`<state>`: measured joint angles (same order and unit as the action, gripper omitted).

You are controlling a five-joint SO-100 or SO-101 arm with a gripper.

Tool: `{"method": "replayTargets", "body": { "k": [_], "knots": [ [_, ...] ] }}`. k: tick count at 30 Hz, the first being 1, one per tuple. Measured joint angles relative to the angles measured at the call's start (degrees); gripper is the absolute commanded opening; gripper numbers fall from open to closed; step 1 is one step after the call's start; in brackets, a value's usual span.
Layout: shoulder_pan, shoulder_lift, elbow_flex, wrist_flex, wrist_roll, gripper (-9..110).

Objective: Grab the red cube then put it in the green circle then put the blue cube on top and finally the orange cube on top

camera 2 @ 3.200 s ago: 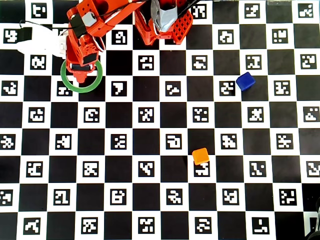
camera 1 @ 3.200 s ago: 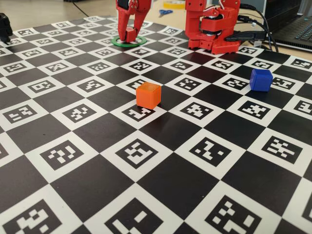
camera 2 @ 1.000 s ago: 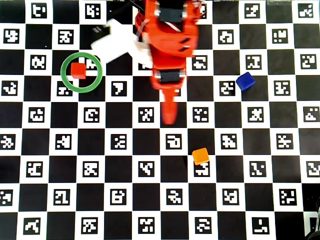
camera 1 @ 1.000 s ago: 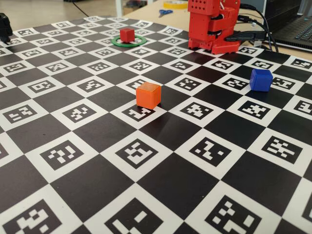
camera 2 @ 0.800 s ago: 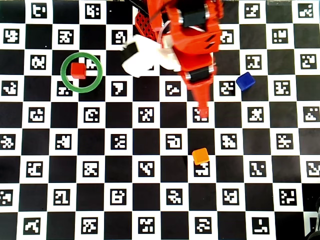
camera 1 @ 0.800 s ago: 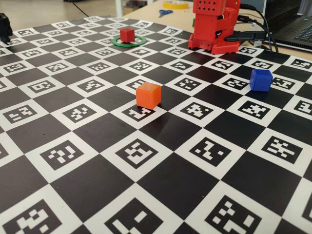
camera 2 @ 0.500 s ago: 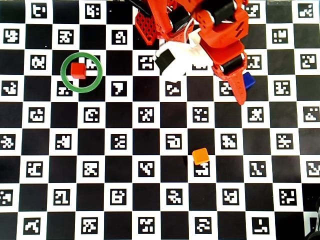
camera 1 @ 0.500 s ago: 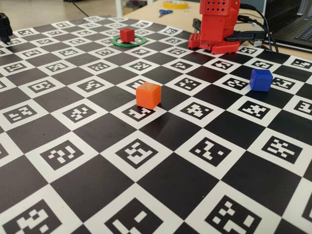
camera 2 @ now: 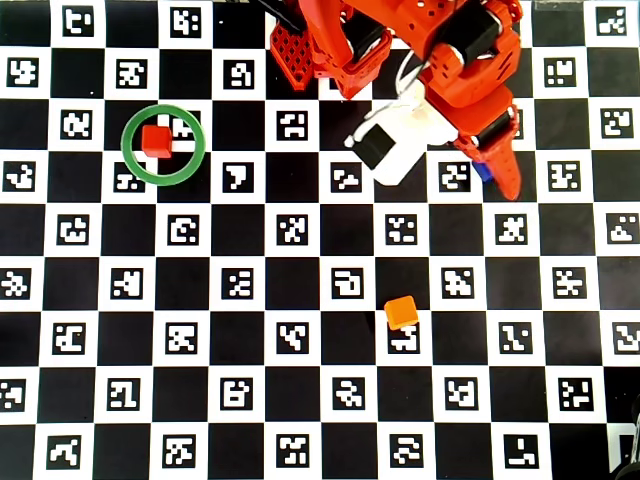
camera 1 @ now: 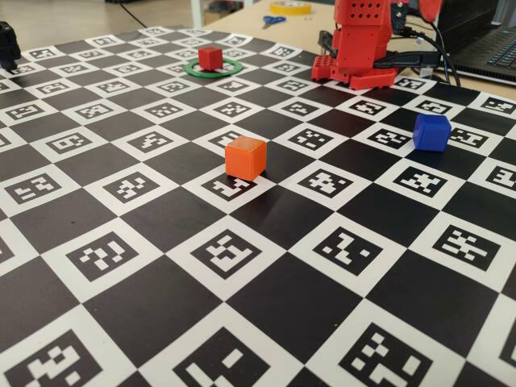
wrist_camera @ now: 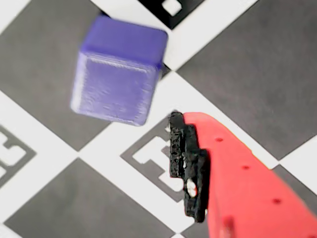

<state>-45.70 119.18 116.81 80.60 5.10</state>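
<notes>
The red cube (camera 2: pixel 155 140) (camera 1: pixel 210 57) stands free inside the green circle (camera 2: pixel 163 183) (camera 1: pixel 196 72). In the overhead view my gripper (camera 2: pixel 506 186) hangs over the blue cube (camera 2: pixel 483 172) and hides most of it. The wrist view shows the blue cube (wrist_camera: pixel 116 74) on the board, up and left of one red finger with a black pad (wrist_camera: pixel 185 163). Nothing touches that pad and only board lies beside it, so the jaws stand open and empty; the other finger is out of frame. The orange cube (camera 2: pixel 402 312) (camera 1: pixel 245 157) sits alone mid-board.
The arm's red base (camera 1: pixel 363 48) (camera 2: pixel 330 45) stands at the board's far edge, with cables and a laptop (camera 1: pixel 492 48) behind it. A white camera mount (camera 2: pixel 400 145) sticks out beside the wrist. The checkered marker board (camera 2: pixel 300 400) covers the table.
The arm let go of the red cube in the circle, then swung rightward in the overhead view, from the circle to above the blue cube. No cube has moved in the last second.
</notes>
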Motion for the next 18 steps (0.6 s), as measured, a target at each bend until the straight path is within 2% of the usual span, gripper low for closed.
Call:
{"method": "replayTargets", "body": {
  "k": [10, 18],
  "knots": [
    [-6.4, -10.4, 6.7, -11.2, 6.4, 51],
    [-8.0, -14.9, 6.8, -16.3, 16.4, 51]
  ]
}}
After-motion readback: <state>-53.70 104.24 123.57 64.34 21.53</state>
